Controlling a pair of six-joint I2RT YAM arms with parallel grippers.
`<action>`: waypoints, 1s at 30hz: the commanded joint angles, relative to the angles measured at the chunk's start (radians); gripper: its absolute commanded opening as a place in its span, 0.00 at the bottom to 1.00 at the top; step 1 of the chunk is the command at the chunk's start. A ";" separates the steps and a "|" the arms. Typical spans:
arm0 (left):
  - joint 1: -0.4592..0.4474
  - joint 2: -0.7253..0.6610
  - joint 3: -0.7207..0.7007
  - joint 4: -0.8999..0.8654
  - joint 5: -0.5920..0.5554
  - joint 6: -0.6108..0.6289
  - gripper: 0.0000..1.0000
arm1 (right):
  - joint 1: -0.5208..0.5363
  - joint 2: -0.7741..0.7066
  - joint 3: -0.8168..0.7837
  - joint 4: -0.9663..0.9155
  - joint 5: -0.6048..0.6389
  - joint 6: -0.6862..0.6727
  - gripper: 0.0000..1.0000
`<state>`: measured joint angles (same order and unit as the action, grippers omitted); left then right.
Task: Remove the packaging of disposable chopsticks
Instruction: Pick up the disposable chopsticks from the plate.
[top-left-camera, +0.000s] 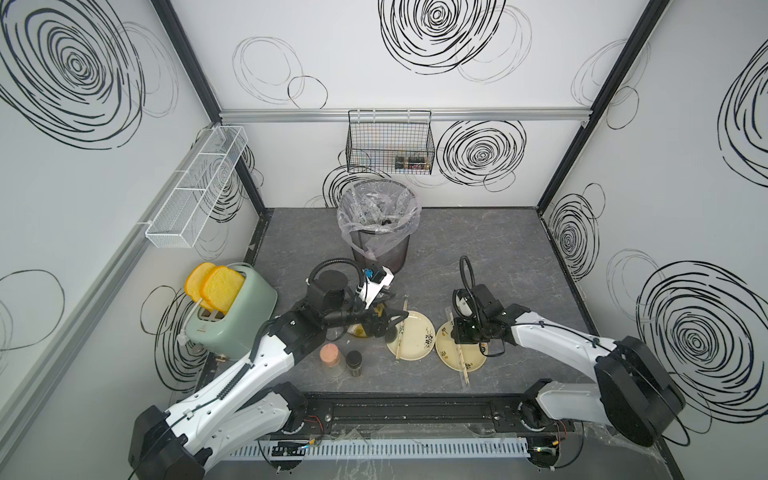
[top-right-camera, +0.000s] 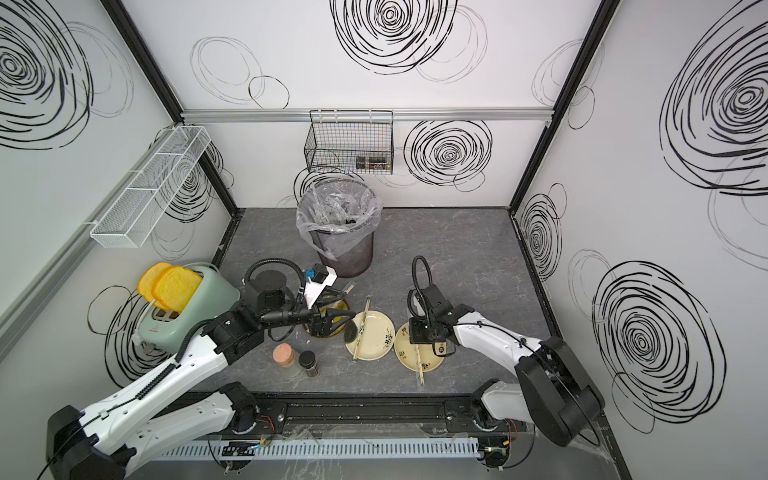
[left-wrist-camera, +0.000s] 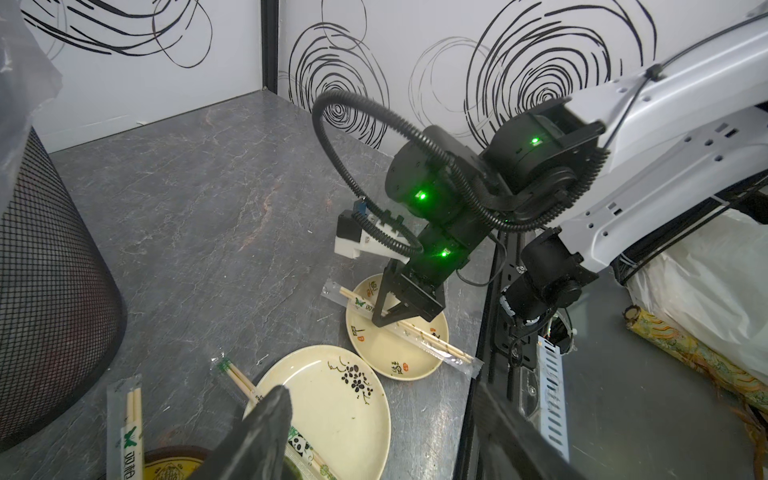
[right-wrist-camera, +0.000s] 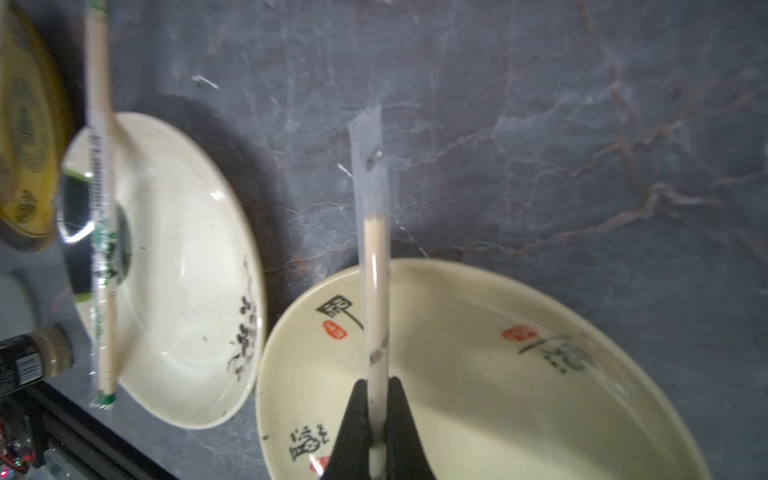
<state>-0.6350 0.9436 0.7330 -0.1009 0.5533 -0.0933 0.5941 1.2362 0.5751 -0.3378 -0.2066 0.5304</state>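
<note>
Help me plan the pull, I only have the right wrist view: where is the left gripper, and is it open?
Observer: The left gripper is open, hovering by the flower plate next to your plate.
Operator: How far does the sleeve reach behind the right gripper?
Observer: It runs past your plate's rim, and its end reaches nearly to the front rail.
</note>
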 joint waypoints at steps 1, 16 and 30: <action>-0.005 0.012 0.023 0.028 0.013 0.001 0.74 | -0.017 -0.099 0.023 0.113 -0.036 -0.026 0.00; 0.006 0.193 0.144 0.316 0.159 -0.171 0.72 | 0.013 -0.241 0.043 0.738 -0.385 -0.164 0.00; 0.045 0.273 0.196 0.415 0.233 -0.250 0.37 | 0.113 -0.184 0.073 0.833 -0.481 -0.168 0.00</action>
<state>-0.5991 1.2106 0.8951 0.2436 0.7486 -0.3218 0.6891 1.0538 0.6109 0.4404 -0.6563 0.3748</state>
